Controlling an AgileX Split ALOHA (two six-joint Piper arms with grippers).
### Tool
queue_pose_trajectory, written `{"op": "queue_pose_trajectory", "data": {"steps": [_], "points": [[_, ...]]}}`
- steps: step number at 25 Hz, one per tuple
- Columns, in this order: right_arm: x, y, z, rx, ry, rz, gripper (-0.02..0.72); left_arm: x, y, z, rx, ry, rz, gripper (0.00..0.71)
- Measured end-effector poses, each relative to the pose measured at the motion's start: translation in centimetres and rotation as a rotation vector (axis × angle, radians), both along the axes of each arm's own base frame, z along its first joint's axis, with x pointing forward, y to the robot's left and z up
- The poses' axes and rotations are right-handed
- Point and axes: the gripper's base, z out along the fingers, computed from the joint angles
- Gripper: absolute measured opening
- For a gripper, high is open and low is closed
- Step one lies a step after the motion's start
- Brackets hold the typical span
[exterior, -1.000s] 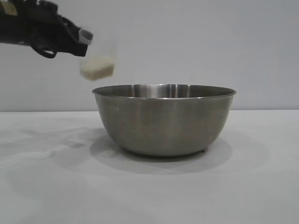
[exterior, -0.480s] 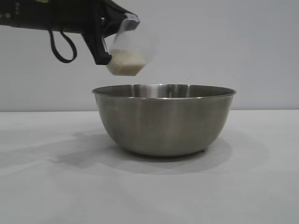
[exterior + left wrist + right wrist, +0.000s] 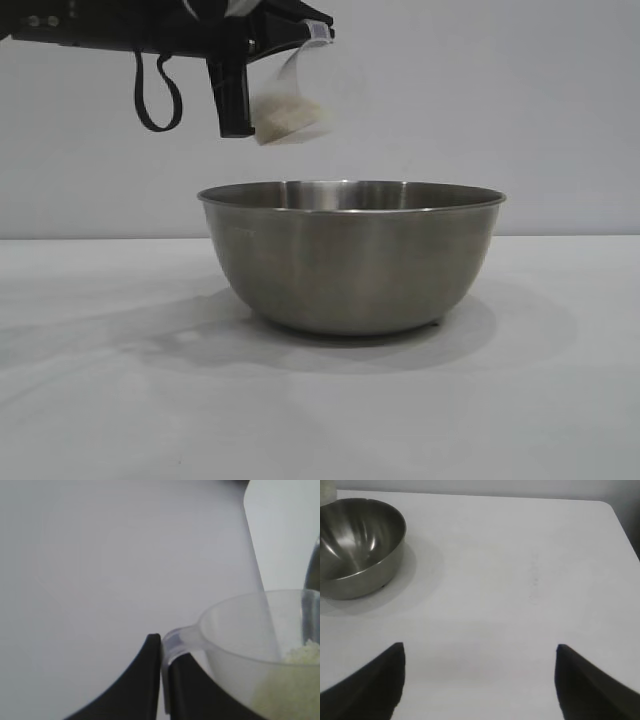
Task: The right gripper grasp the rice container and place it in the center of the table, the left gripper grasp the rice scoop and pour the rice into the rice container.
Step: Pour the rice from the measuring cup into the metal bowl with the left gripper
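The rice container, a wide steel bowl, stands on the white table in the exterior view; its inside shows bare metal in the right wrist view. Above its left rim hangs the rice scoop, a clear plastic cup tilted toward the bowl with white rice inside. My left gripper is shut on the scoop's loop handle, and rice lies low in the cup. My right gripper is open over bare table, well away from the bowl, out of the exterior view.
The white table runs wide around the bowl. In the right wrist view its far edge and rounded corner show. A black cable loop hangs under the left arm.
The left gripper has carried the scoop rightward and slightly up, from left of the bowl to above its left rim, and tilted it more. The bowl has not moved.
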Motion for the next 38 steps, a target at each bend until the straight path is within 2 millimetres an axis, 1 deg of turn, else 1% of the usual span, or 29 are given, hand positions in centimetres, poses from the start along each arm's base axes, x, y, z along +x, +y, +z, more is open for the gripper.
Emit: {"op": "queue_pose_trajectory", "data": {"steps": [8,14,24,32,38], "points": [[0.0,0.0,0.0,0.0,0.0,0.0,0.549,-0.9,-1.4,0.0,0.089,-0.164,-0.035,0.0],[0.0,0.0,0.0,0.0,0.0,0.0,0.549,-0.8,-1.4,0.0,0.163,-0.298,-0.027,0.0],[0.0,0.0,0.0,0.0,0.0,0.0,0.549,-0.8,-1.4,0.0,0.231,-0.425,-0.019,0.0],[0.0,0.0,0.0,0.0,0.0,0.0,0.549,-0.7,-1.5,0.2,0.317,-0.593,-0.011,0.0],[0.0,0.0,0.0,0.0,0.0,0.0,0.549,-0.8,-1.5,0.1,0.336,-0.627,-0.025,0.0]]}}
